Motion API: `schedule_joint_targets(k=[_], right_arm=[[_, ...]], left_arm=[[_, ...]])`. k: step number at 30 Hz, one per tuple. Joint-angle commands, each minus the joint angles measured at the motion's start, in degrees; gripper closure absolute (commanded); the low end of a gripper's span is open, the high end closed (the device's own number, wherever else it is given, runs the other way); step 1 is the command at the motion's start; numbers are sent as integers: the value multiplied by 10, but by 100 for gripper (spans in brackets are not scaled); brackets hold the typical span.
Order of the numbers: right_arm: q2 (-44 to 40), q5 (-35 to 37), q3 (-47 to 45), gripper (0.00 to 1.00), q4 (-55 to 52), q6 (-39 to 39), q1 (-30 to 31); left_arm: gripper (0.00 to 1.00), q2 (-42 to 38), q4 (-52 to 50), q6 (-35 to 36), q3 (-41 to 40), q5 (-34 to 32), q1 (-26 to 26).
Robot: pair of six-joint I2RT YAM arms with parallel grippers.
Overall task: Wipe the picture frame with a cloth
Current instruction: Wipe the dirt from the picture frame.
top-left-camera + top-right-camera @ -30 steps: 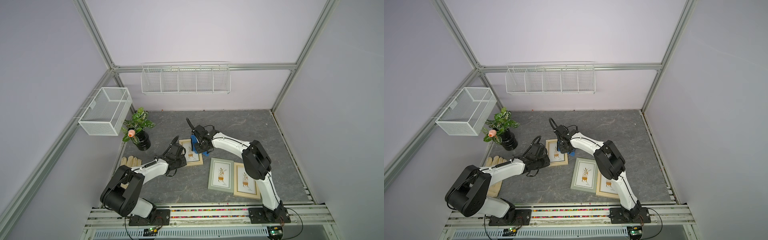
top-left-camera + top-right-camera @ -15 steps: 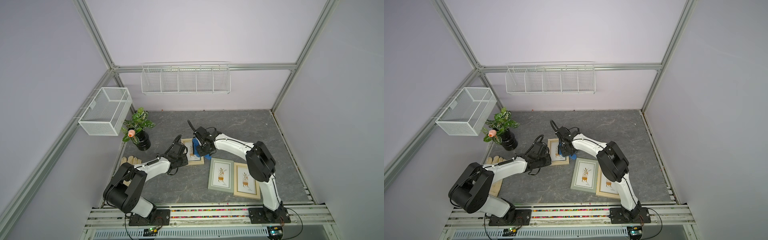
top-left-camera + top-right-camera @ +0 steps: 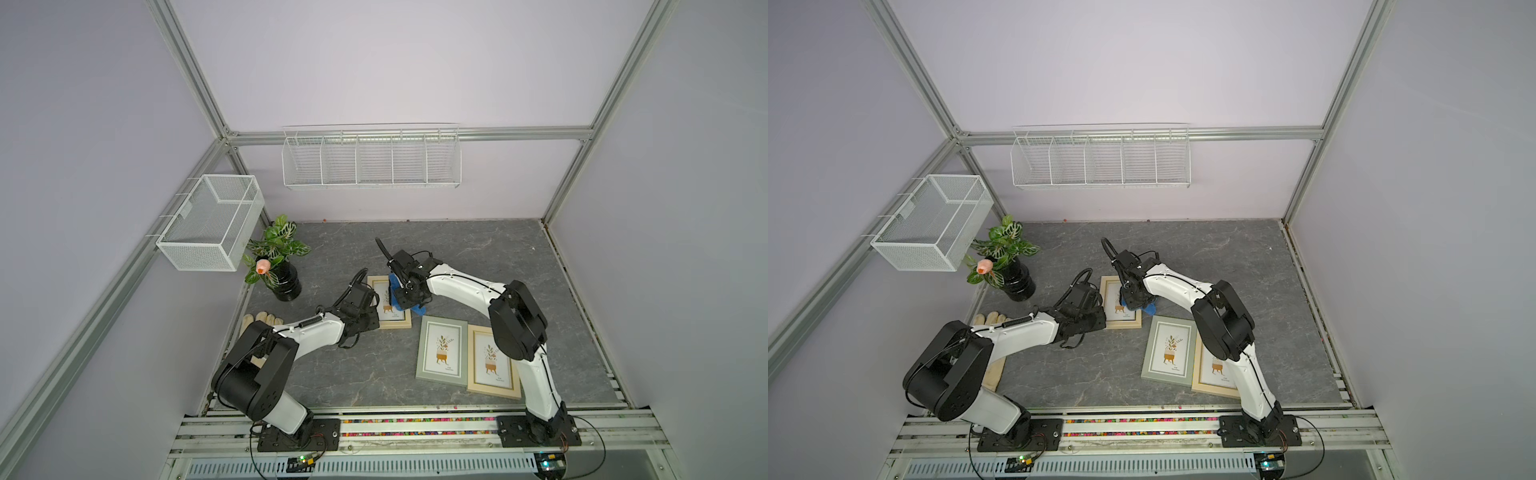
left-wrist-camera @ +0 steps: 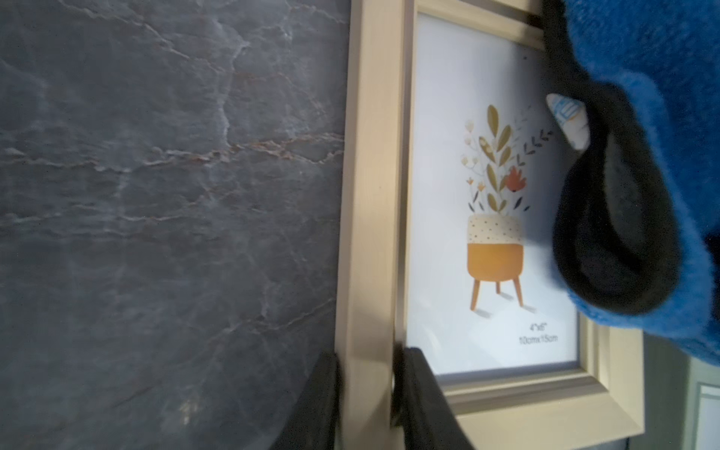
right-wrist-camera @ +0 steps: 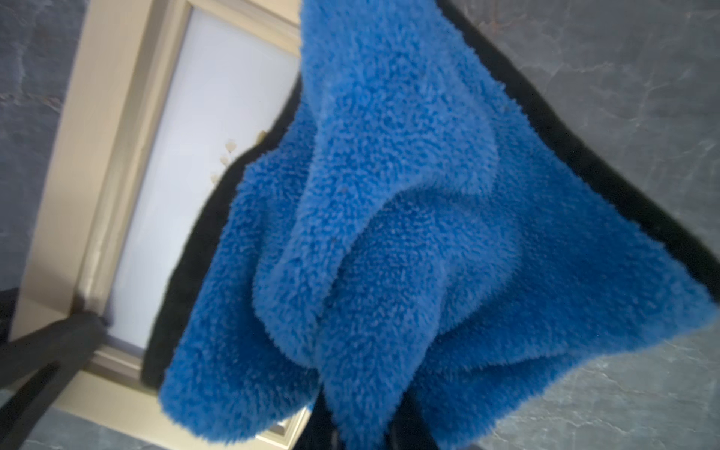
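Observation:
A beige picture frame [image 3: 400, 325] [image 3: 1128, 323] with a potted-plant print lies flat on the grey table. My left gripper [image 3: 375, 321] [image 4: 367, 393] is shut on the frame's [image 4: 370, 187] side rail, one finger outside it and one on the glass. My right gripper [image 3: 405, 297] [image 5: 366, 422] is shut on the royal-blue cloth [image 3: 418, 310] [image 3: 1149, 308] [image 5: 389, 202]. The cloth hangs bunched over the far side of the frame [image 5: 97, 156] and covers part of the glass. In the left wrist view the cloth [image 4: 643, 117] shows its dark edge over the print.
A grey-green frame [image 3: 441, 351] and another beige frame [image 3: 493, 362] lie side by side at the front right. A potted plant [image 3: 279, 270] stands at the back left, and a beige glove [image 3: 262, 321] lies by the left arm. Wire baskets [image 3: 212, 222] [image 3: 370, 158] hang on the walls.
My right gripper has drawn the cloth a little toward the front across the frame. The left gripper keeps its hold on the frame's rail.

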Motion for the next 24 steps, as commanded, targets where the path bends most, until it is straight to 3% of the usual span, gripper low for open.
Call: schedule_joint_targets(k=[1,9,16,20,24], right_arm=[[45,2,71,93,-20,-10,-4],[153,-14,217,93,-81,9,-4],[109,55,141,93,-73,14,-34],[117,28,163,93,-63,9,-22],[175,-12,269,93,-91,12,1]], left_arm=[[73,35,-54,18,-15,11,-12],[72,29,-51,15,-20,12,-13],[72,20,-54,12,-27,-5,-13],[73,23,-49,11,-29,-5,-13],[73,31,-45,10,-26,-1,-13]])
